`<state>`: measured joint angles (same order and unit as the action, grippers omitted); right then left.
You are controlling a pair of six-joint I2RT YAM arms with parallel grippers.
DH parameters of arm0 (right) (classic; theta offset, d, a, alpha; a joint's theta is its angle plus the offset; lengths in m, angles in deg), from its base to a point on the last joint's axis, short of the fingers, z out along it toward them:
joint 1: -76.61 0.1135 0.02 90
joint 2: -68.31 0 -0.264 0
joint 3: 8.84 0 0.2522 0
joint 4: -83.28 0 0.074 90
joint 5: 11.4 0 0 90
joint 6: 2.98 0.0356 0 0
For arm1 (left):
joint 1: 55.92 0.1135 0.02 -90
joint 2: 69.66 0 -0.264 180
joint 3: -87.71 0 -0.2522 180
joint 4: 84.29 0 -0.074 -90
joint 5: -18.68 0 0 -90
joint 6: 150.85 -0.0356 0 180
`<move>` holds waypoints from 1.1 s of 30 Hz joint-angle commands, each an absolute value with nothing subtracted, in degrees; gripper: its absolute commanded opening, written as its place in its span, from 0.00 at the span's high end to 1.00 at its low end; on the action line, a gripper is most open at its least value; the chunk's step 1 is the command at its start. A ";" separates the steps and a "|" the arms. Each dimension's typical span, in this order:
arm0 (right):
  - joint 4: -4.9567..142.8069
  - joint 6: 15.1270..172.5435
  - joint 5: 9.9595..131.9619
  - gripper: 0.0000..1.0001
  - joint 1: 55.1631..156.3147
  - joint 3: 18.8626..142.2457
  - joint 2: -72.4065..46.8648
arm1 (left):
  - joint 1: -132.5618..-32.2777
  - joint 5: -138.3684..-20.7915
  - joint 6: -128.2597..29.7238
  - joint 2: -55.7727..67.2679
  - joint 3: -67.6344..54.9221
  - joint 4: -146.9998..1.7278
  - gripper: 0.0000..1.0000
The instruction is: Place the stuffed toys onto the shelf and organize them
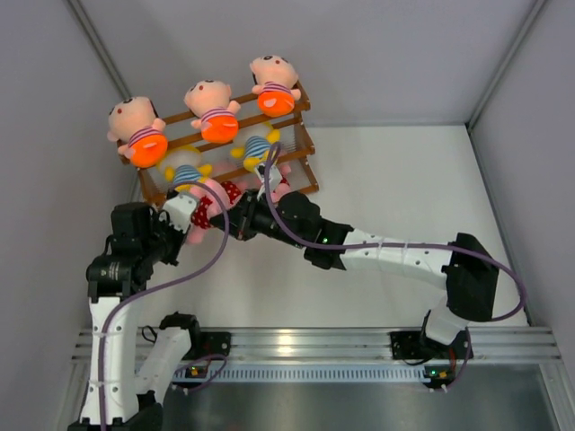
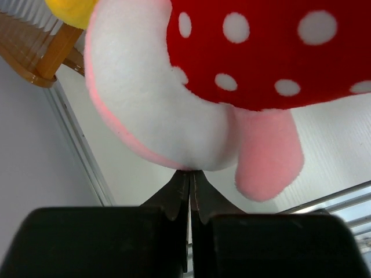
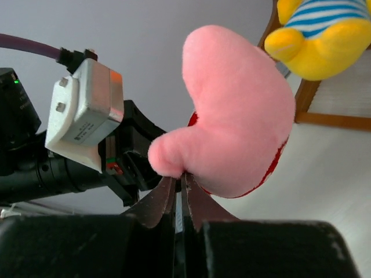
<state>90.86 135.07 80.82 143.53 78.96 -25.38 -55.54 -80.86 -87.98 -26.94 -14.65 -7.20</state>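
The left fingers (image 2: 174, 200) are pressed together on the fleecy white part of the pink doll (image 2: 278, 46) in its red spotted dress. The right fingers (image 3: 159, 202) pinch a rounded pink limb, seemingly of the same toy. It sits just before the slatted wooden shelf (image 3: 336, 120). Such thin pinches in squashy plush may slip, so a slow, level lift suits.

Dolls (image 1: 213, 109) on shelf (image 1: 308, 166), pink doll (image 1: 216, 201) beside
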 commanded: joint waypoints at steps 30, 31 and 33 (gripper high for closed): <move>54.93 89.66 49.16 0.10 124.69 85.60 -21.04 | -55.57 -94.83 -112.19 -30.27 -21.57 4.27 1.00; 54.84 88.35 49.07 0.12 124.78 86.56 -22.99 | -55.57 -90.78 -105.65 -30.37 -21.57 3.39 1.00; 54.06 87.55 48.55 0.17 125.39 90.51 -28.68 | -55.57 -82.17 -98.15 -30.11 -21.40 1.63 1.00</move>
<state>53.53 91.08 51.14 124.97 86.68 -22.65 -55.60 -94.30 -108.64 -29.67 -21.27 4.19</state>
